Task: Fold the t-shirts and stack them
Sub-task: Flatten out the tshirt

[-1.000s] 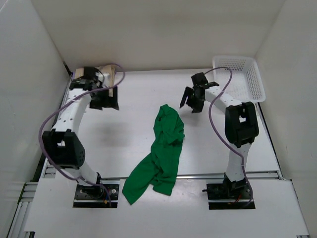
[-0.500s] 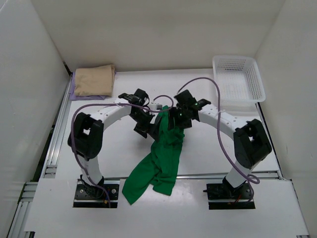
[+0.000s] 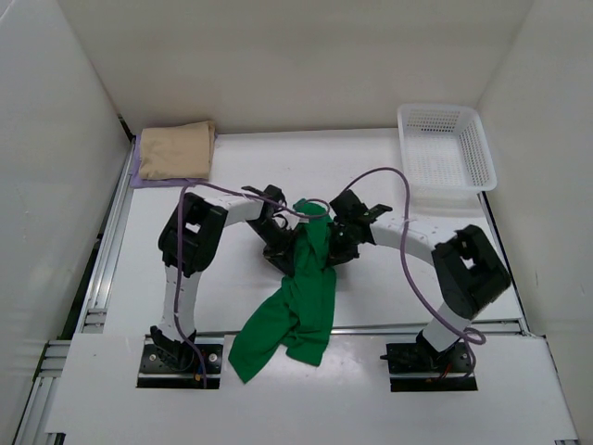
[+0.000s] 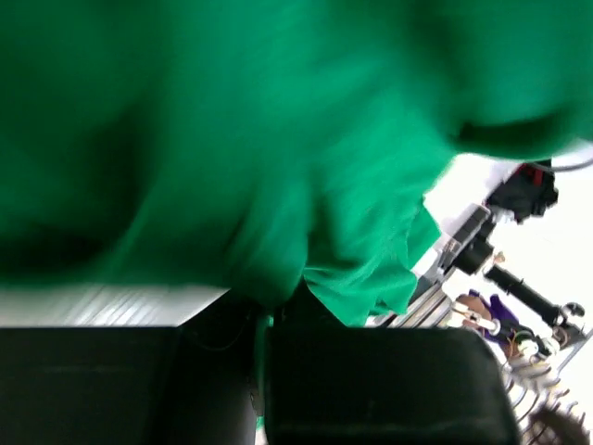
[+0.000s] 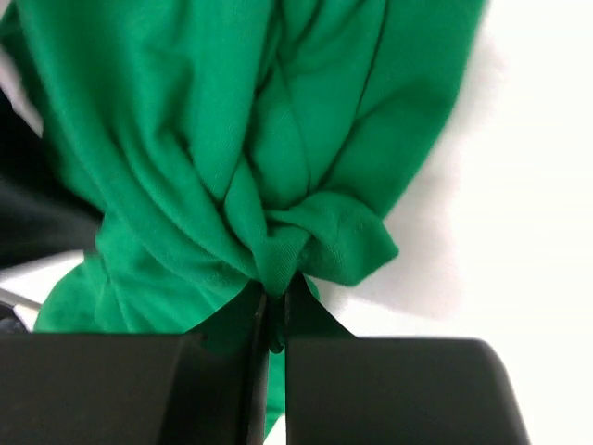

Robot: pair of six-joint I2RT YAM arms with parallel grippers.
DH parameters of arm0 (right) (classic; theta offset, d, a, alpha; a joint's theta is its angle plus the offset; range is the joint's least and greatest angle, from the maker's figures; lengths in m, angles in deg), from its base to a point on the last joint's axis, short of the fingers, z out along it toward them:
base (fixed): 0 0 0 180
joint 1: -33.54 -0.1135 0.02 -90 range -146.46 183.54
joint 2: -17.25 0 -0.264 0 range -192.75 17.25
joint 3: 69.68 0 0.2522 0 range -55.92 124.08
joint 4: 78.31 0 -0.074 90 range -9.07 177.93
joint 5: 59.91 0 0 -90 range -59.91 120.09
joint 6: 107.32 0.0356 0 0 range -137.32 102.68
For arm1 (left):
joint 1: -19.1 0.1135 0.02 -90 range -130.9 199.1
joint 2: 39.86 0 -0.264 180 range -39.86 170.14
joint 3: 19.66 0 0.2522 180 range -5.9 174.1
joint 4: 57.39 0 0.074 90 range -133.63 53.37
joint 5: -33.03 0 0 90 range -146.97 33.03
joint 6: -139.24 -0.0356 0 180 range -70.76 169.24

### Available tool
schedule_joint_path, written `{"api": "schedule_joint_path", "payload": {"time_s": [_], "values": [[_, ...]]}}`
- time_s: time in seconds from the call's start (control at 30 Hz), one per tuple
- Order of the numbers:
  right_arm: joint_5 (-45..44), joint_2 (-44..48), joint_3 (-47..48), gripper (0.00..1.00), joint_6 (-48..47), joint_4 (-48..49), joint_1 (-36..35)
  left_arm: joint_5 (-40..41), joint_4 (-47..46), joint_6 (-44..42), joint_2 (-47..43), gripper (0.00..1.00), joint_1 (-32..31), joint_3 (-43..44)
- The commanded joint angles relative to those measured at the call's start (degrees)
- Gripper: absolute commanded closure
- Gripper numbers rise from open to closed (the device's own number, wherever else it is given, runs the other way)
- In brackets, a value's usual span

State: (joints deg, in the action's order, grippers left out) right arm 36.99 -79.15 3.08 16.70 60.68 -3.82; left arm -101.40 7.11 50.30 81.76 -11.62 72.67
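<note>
A crumpled green t-shirt (image 3: pixel 298 297) lies on the table's middle, its lower end lying across the metal rail. My left gripper (image 3: pixel 289 248) is shut on the shirt's upper left side, with green cloth (image 4: pixel 232 167) pinched between its fingers (image 4: pixel 371 389). From the right, my right gripper (image 3: pixel 332 243) is shut on a bunched fold (image 5: pixel 278 250) of the same shirt. A folded tan t-shirt (image 3: pixel 176 148) rests on a lavender one (image 3: pixel 139 176) at the back left corner.
A white mesh basket (image 3: pixel 447 148) stands at the back right. White walls close in the table on three sides. A metal rail (image 3: pixel 371 328) runs across the table just beyond both arm bases.
The left arm swung in from the back left to the middle, and the right gripper came forward from just behind the shirt's upper right. Each gripper came down on the green shirt's upper part and shut on it. The shirt's top has bunched up.
</note>
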Motion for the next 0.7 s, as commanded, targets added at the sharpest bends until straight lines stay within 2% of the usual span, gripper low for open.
{"api": "schedule_joint_path", "payload": {"time_s": [0.0, 0.03, 0.17, 0.3, 0.5, 0.53, 0.57, 0.6, 0.63, 0.67], "values": [[-2.49, 8.32, -2.39, 1.0, 0.17, -2.01, 0.97, 6.15, 3.99, -1.06, -4.9, 0.9, 6.18, 2.9], [-3.28, 11.73, -3.27, 1.0, 0.17, -2.72, 1.59, 8.71, 5.15, -1.06, -6.47, 0.9, 9.68, 4.3], [-2.33, 18.52, -9.68, 1.0, 0.7, -4.04, 5.8, 20.14, 10.6, -1.06, -8.51, 0.9, 16.46, 15.1], [-0.93, 22.13, -15.84, 1.0, 1.84, -4.04, 7.48, 31.92, 13.24, -1.06, -7.9, 0.9, 18.58, 31.6], [3.21, 24.07, -19.01, 1.0, 5.53, -0.53, 8.01, 56.16, 4.74, -1.06, -3.51, 0.89, 17.55, 46.31], [3.99, 23.2, -19.01, 1.0, 5.53, -0.01, 8.53, 59.86, -0.24, -1.06, -2.71, 0.77, 17.01, 47.89], [4.87, 22.67, -18.4, 1.0, 6.31, 0.69, 8.54, 66.68, -2.55, -1.06, -1.66, 0.59, 17.01, 48.61], [7.23, 21.44, -18.4, 1.0, 7.02, 0.7, 9.06, 69.79, -4.06, -1.06, 1.48, 0.17, 16.23, 49.66], [8.04, 21.43, -17.53, 1.0, 7.02, 0.7, 9.59, 71.91, -4.07, -1.06, 3.34, 0.02, 15.43, 53.41], [8.05, 20.47, -16.74, 1.0, 7.55, 1.22, 9.59, 74.28, -4.07, -1.06, 4.49, 0.0, 14.82, 53.97]]}}
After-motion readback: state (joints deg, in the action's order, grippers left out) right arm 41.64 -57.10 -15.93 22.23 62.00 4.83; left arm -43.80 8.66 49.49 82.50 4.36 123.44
